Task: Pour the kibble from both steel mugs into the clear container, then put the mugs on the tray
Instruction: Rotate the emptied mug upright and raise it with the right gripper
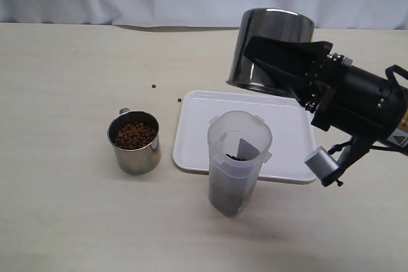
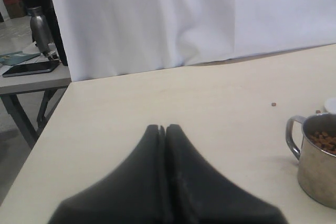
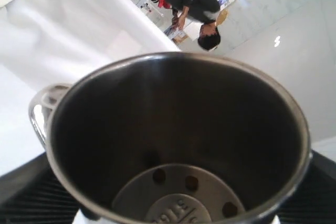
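Closest to us, the clear tub (image 1: 236,170) holding some kibble (image 1: 237,157) stands just in front of the tray (image 1: 290,125), while our right claw (image 1: 268,62) grasps a steel mug (image 1: 271,30), empty and tipped above the tray's far corner, and our left claw (image 2: 164,128) hangs clenched on nothing near the full mug (image 1: 134,151).

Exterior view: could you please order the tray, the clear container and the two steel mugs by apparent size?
1. tray
2. raised steel mug and clear container: too alike to rank, and the mug in the air may sit nearer the camera
3. standing steel mug
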